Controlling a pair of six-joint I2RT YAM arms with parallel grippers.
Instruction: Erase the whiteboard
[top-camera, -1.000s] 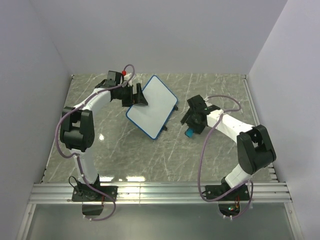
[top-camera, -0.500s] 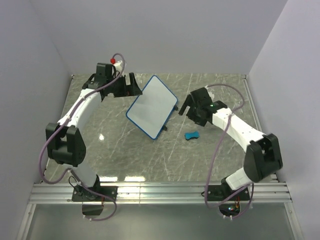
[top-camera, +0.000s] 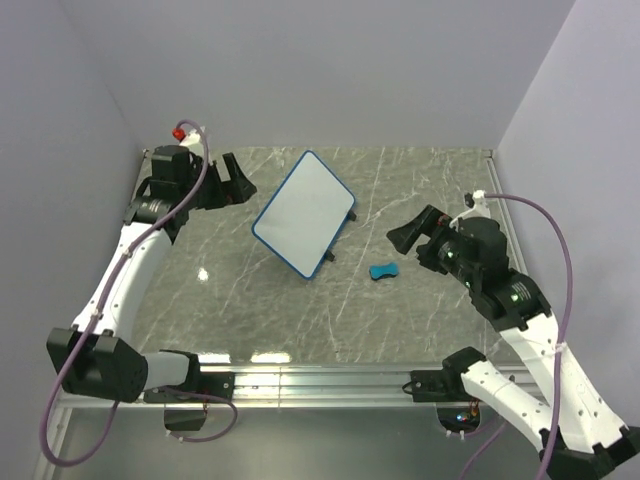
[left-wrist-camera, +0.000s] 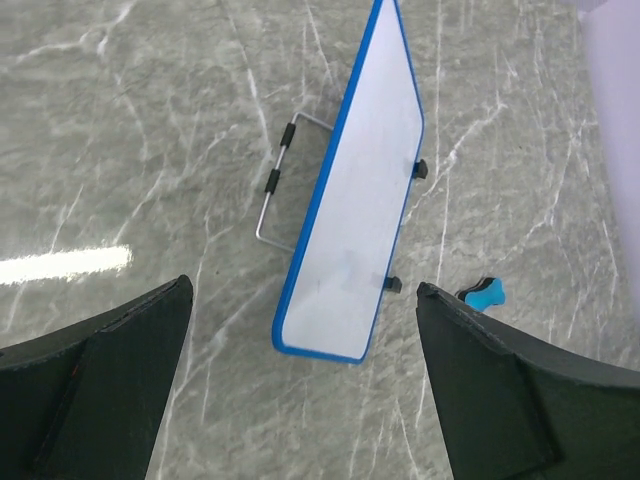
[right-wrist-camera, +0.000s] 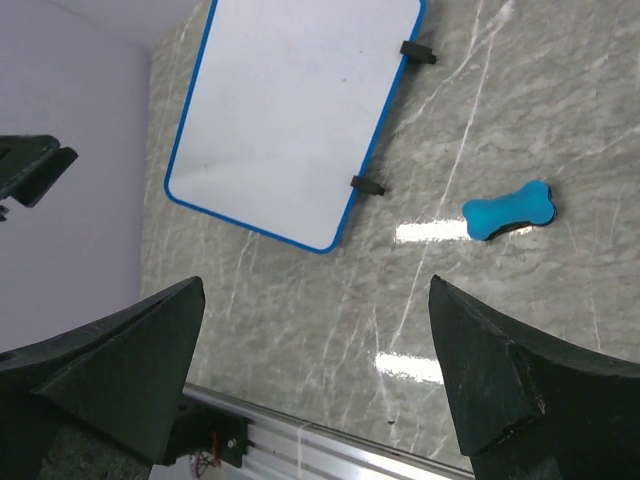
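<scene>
Rounded, blue-framed whiteboard (top-camera: 303, 213) propped tilted on glossy grey marbled table (top-camera: 400, 320). Bone-shaped blue eraser (top-camera: 382, 271) beside it. Left hand (top-camera: 225, 185) and right hand (top-camera: 412, 243) spread wide, empty, now farther from board.

whiteboard (top-camera: 302, 211): smooth, glossy | table (top-camera: 250, 320): polished grey marble-look

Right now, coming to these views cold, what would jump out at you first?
The blue-framed whiteboard stands out, propped at a tilt in mid-scene, its face looking almost clean. A small blue eraser lies on the table to its right, touching nothing. Both hands are open and empty: the left hand is off the board's left side, and the right hand is just right of the eraser.
</scene>
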